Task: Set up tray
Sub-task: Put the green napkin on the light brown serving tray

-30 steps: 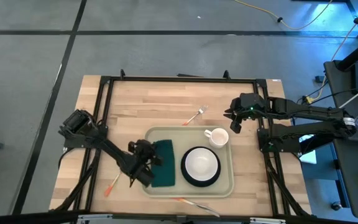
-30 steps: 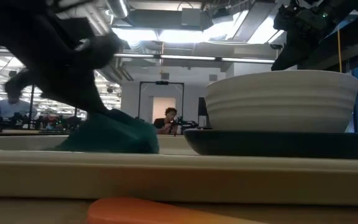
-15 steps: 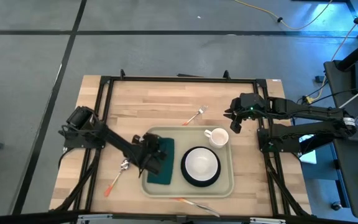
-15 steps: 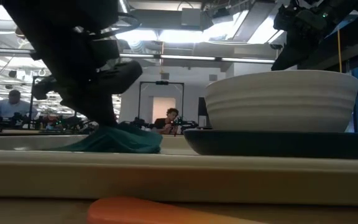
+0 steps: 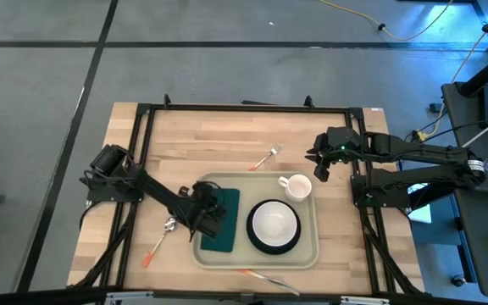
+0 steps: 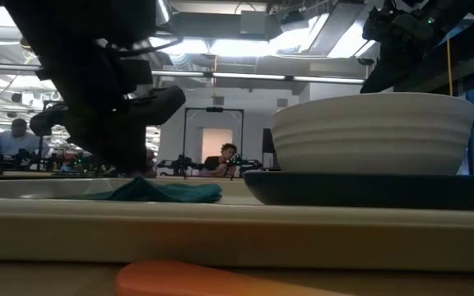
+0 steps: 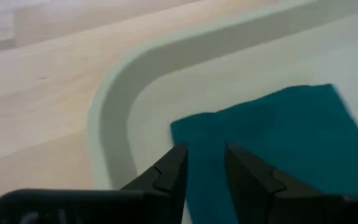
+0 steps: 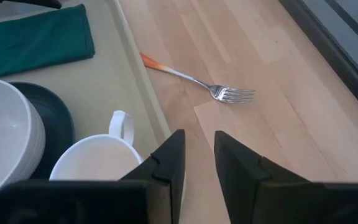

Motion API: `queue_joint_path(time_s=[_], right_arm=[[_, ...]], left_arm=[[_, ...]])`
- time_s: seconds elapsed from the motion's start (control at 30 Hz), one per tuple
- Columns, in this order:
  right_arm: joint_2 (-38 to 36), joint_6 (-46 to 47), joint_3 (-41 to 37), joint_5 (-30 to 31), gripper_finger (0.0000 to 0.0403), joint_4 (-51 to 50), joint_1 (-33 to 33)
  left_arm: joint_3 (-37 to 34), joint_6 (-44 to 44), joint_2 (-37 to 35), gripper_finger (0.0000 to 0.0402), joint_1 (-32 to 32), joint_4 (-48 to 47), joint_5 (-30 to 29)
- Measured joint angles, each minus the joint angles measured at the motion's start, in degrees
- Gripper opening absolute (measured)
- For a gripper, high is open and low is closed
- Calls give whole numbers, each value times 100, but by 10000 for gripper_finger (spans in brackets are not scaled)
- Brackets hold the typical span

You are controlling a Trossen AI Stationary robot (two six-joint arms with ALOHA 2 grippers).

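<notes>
The beige tray (image 5: pixel 312 254) lies on the wooden table. On it are a dark green napkin (image 5: pixel 225 227), a white bowl (image 5: pixel 273 224) on a dark plate (image 6: pixel 369 191), and a white mug (image 5: pixel 296 186). My left gripper (image 5: pixel 215 213) is open, and its fingertips (image 7: pixel 204 158) stand just over the napkin's corner (image 7: pixel 191 124) near the tray's rim (image 7: pixel 110 106). The napkin lies flat in the low view (image 6: pixel 159 192). My right gripper (image 5: pixel 316 165) is open and empty, in the air beyond the tray's far right corner, and it also shows in its wrist view (image 8: pixel 199 140).
A fork (image 5: pixel 267 158) with an orange handle lies on the table beyond the tray's far edge. A spoon (image 5: pixel 161 237) lies left of the tray, and another orange-handled utensil (image 5: pixel 265 277) lies at its near edge. Bare wood lies at the far left.
My left gripper has gone from the tray's near left corner toward the far edge and a little right, and come down slightly. The napkin, bunched up under it a second ago, has dropped and now lies flat on the tray.
</notes>
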Motion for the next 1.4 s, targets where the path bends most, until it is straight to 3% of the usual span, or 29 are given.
queue_joint_path(time_s=[0.1, 0.27, 0.4, 0.63, 1.07, 1.4], right_arm=[[1, 1, 0, 2, 90, 0, 0], [-1, -11, 0, 0, 90, 9, 0], [1, -11, 0, 0, 90, 7, 0], [1, -11, 0, 0, 90, -2, 0], [1, -13, 0, 0, 90, -48, 0], [1, -31, 0, 0, 90, -44, 0]], left_arm=[[0, 460, 0, 87, -118, 264, 69], [0, 1703, 24, 74, -165, 737, 990], [0, 1954, 28, 84, -101, 837, 1218], [11, 1236, 12, 111, 123, 856, 1881], [11, 293, 13, 94, -8, 910, 1933], [9, 514, 26, 88, -46, 911, 1764]])
